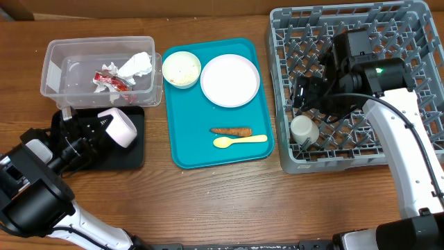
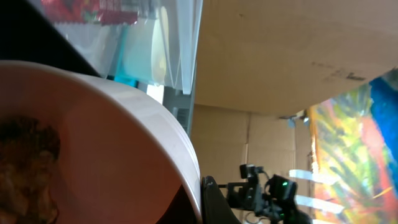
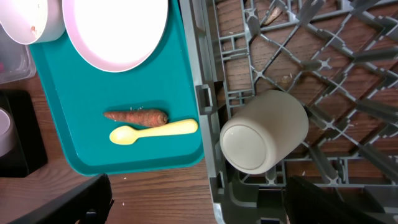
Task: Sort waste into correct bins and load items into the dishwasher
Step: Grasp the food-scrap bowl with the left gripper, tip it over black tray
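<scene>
small white bowl [image 1: 119,127], tipped on its side above the black tray [image 1: 128,156] at the near left of the wooden worktop [image 1: 229,201]; the left gripper [image 1: 103,128] is clamped on it. in the left wrist view the bowl fills the lower left of the frame and a brown food lump [image 2: 25,162] lies inside it.

clear tub [image 1: 52,69], just behind the black tray; it holds a crumpled red-and-white wrapper [image 1: 111,81] and, touching it on the right, white crumpled paper [image 1: 137,66].

teal tray [image 1: 184,139], between the tub and the dish rack [image 1: 333,164]. on it: a second small bowl [image 1: 181,68] with a speckled inside at the far left corner; a round white plate [image 1: 230,80] just beside that bowl; a thin carrot-like stick [image 1: 231,130] near the front edge; a pale yellow spoon [image 1: 239,140] lying parallel to the stick and just in front of it, bowl end to the left.

dish rack, grey, with upright pegs, at the right of the worktop. a white cup [image 1: 304,129] lies on its side in the near left corner, base turned toward the right wrist camera.

right gripper [image 3: 198,186], above the rack close to the cup; its fingers stand wide apart and hold nothing.
</scene>
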Robot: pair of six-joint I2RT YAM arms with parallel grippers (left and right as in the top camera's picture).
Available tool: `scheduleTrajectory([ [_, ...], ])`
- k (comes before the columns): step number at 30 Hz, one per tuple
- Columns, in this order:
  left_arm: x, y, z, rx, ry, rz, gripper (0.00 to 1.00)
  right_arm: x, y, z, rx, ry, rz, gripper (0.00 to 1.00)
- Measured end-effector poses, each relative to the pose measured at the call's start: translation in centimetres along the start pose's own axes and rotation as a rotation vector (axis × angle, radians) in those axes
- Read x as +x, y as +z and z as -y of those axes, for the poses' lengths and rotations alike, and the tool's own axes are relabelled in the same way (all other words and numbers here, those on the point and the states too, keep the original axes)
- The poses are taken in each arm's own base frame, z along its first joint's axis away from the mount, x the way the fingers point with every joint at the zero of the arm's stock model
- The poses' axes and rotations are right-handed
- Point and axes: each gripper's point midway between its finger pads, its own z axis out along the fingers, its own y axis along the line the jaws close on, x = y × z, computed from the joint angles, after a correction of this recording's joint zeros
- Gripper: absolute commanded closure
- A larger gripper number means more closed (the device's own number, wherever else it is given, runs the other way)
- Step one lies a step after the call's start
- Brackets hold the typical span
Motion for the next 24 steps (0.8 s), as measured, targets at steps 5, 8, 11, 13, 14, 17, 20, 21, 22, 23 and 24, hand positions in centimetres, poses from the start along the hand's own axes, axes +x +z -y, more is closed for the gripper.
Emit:
scheduleTrajectory([
  [5,0.0,0.0,0.1,0.006,-0.122,-0.001,0.96,0.0,0.0,0.0,0.0,0.0,0.0,0.09],
  [8,-0.2,0.0,0.2,0.008,-0.134,-0.001,0.96,0.0,0.0,0.0,0.0,0.0,0.0,0.09],
  [11,-0.7,0.0,0.8,0.009,-0.098,0.0,0.96,0.0,0.0,0.0,0.0,0.001,-0.001,0.09],
  [13,-1.2,0.0,1.5,0.008,-0.014,0.003,0.96,0.0,0.0,0.0,0.0,0.001,-0.001,0.09],
  [14,-1.4,0.0,1.7,0.01,0.012,0.003,0.96,0.0,0.0,0.0,0.0,0.0,0.0,0.09],
  [17,-1.5,0.0,2.3,0.015,0.048,0.002,0.96,0.0,0.0,0.0,0.0,0.001,-0.001,0.09],
  [20,-1.0,0.0,2.3,0.016,-0.058,-0.001,0.96,0.0,0.0,0.0,0.0,0.001,-0.001,0.09],
  [21,-0.9,0.0,2.3,0.016,-0.075,-0.001,0.96,0.0,0.0,0.0,0.001,0.001,-0.001,0.09],
  [22,-0.9,0.0,2.3,0.016,-0.082,-0.001,0.96,0.0,0.0,0.0,0.0,0.001,-0.001,0.09],
  [23,-0.9,0.0,2.3,0.016,-0.086,-0.002,0.96,0.0,0.0,0.0,0.0,0.001,0.0,0.09],
  [24,-0.8,0.1,2.4,0.016,-0.088,-0.005,0.96,0.0,0.0,0.0,0.0,0.0,0.002,0.09],
])
